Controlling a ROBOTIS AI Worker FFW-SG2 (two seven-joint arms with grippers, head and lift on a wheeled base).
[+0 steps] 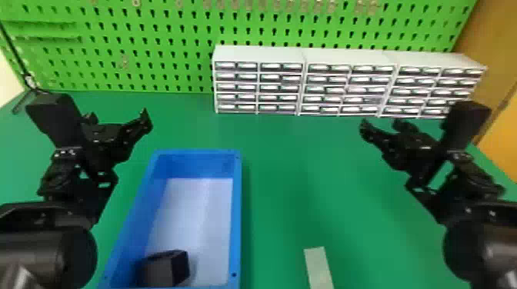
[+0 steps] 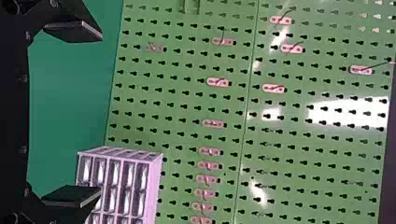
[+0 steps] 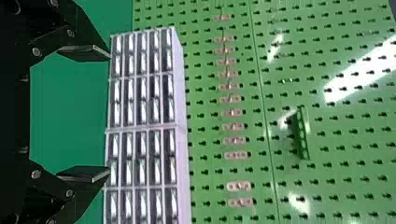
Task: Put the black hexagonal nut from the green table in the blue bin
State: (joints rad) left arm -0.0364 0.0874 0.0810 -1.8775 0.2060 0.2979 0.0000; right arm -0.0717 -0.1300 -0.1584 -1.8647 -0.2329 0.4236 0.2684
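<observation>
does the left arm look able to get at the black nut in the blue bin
Probably yes: the left pincer is open and empty, and nothing covers the black nut, though it may need to draw back first.

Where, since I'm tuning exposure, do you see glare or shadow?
Head view: shadow beside the black hexagonal nut in the blue bin; left wrist view: white glare on the green pegboard; right wrist view: a slanting glare streak on that board, bright reflections on the drawer fronts.
</observation>
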